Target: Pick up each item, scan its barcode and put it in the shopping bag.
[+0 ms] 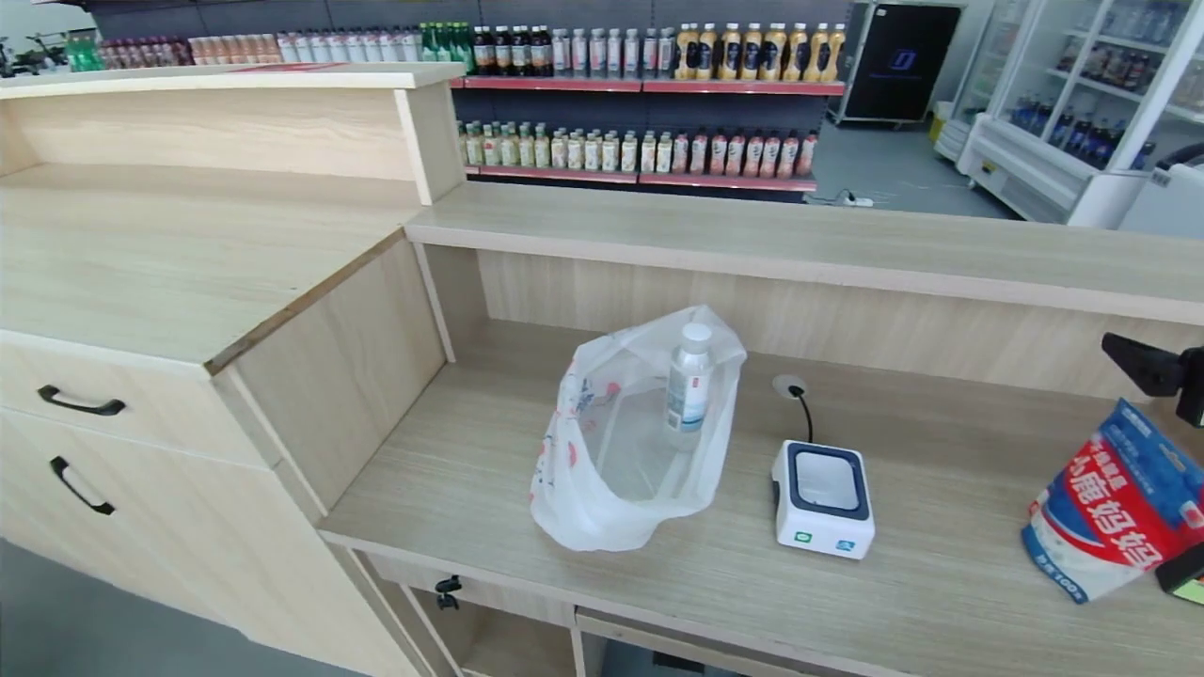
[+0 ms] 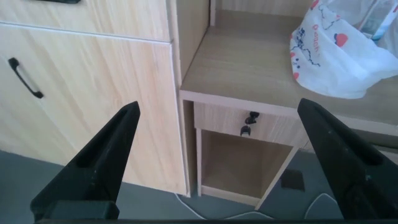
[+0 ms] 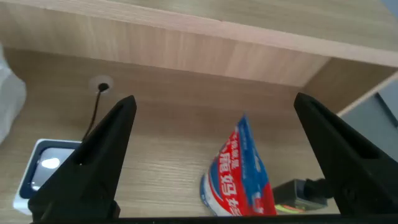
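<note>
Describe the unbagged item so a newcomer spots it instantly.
On the lower wooden counter, find the white scanner right of the shopping bag. Farther right sits a soft packet. It alone is red, white and blue, unlike the clear bottle in the bag.

The red, white and blue packet (image 1: 1119, 508) carries large white characters across its red band, with a smaller white line on blue near its bottom edge. The shopping bag (image 1: 574, 489) has red and blue printed marks, too small to read. The bottle (image 1: 689, 381) inside it wears a label whose print cannot be made out. The scanner (image 1: 823, 498) shows one green and one blue badge on its front edge. A black cabinet (image 1: 901, 58) at the back bears a blue emblem.
</note>
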Available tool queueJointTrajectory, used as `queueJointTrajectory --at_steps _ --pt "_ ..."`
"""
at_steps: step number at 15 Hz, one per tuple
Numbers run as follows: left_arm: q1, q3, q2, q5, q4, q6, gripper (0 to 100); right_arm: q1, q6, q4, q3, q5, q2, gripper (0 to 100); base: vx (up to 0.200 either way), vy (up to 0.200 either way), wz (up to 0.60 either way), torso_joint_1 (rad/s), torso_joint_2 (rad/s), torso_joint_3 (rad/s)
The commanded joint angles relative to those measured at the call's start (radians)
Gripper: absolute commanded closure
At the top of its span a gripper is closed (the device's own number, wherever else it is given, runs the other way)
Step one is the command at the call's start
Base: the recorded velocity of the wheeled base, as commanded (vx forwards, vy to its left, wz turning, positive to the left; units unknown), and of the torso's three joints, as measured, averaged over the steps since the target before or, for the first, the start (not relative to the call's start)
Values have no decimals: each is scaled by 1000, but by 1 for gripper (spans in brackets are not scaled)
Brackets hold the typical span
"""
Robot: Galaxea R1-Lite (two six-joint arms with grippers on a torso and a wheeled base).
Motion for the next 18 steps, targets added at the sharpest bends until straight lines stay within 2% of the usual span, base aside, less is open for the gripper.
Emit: queueJointTrajectory --at_steps 1,3,4,5,6,7,9,10,12,14,18 --pt "1 0 0 0 -1 0 0 -29 97 105 -146 -38 83 0 0 0 0 -163 393 251" --pt "1 0 0 0 -1 0 0 -51 119 107 -184 39 131 0 0 0 0 -58 168 102" --pt "1 0 0 0 -1 0 0 -80 120 119 -238 147 180 0 0 0 0 -27 71 46" --pt "1 0 0 0 -1 0 0 -78 120 162 -276 161 206 0 0 0 0 0 0 0" --pt "1 0 0 0 -1 0 0 -75 120 204 -296 163 213 0 0 0 0 0 0 0" --pt "1 0 0 0 -1 0 0 -71 122 337 -358 163 233 0 0 0 0 0 0 0" --pt "1 0 0 0 -1 0 0 -75 123 506 -428 152 256 0 0 0 0 0 0 0" --pt "1 0 0 0 -1 0 0 -80 125 536 -439 150 262 0 0 0 0 0 0 0" --pt "1 0 0 0 -1 0 0 -83 160 538 -436 135 284 0 0 0 0 0 0 0" --pt "1 0 0 0 -1 0 0 -83 266 543 -440 74 339 0 0 0 0 0 0 0" --pt "1 0 0 0 -1 0 0 -115 275 541 -419 77 422 0 0 0 0 0 0 0"
